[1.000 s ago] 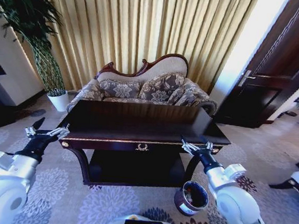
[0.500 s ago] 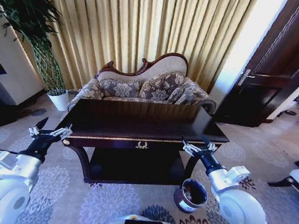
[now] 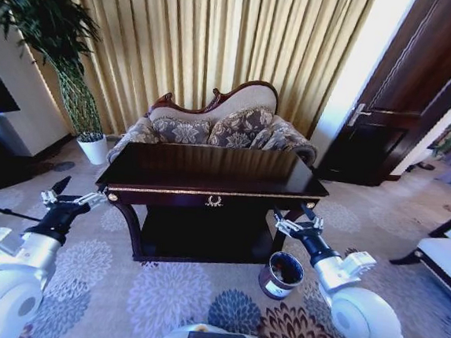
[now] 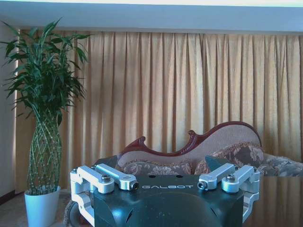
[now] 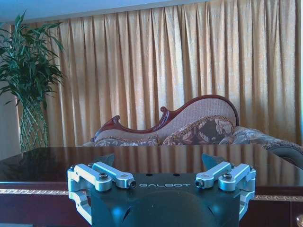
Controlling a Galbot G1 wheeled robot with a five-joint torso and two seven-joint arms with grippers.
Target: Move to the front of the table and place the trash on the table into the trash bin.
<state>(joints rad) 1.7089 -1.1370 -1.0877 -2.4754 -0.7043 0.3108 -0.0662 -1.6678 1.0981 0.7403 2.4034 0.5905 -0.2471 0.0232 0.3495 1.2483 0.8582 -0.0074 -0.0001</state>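
Left gripper, head view: left gripper (image 3: 66, 198) at 8 o'clock of the picture, fingers spread and holding nothing, raised over the floral carpet (image 3: 159, 290) just off the table's left front corner.
Right gripper, head view: right gripper (image 3: 297, 223) at 4 o'clock, fingers spread and holding nothing, beside the table's right front leg.
Table, head view: large rectangular dark glossy wooden table (image 3: 209, 171) with gold edge trim and a wreath emblem sits at the centre, between the two grippers; no trash can be made out on its top.
Bin, head view: small round dark trash bin (image 3: 281, 274) with a shiny metallic rim stands on the carpet at 5 o'clock, by the table's right front leg, just below the right gripper.
Background, head view: patterned sofa (image 3: 213, 124) with a carved wooden back at 12 o'clock behind the table; tall green plant in a white pot (image 3: 93, 148) at 10 o'clock.
Left wrist view: left gripper (image 4: 165, 182) released, fingers apart; gold curtains (image 4: 165, 94) fill the back.
Right wrist view: right gripper (image 5: 161, 182) released, fingers apart, facing the table's front edge.
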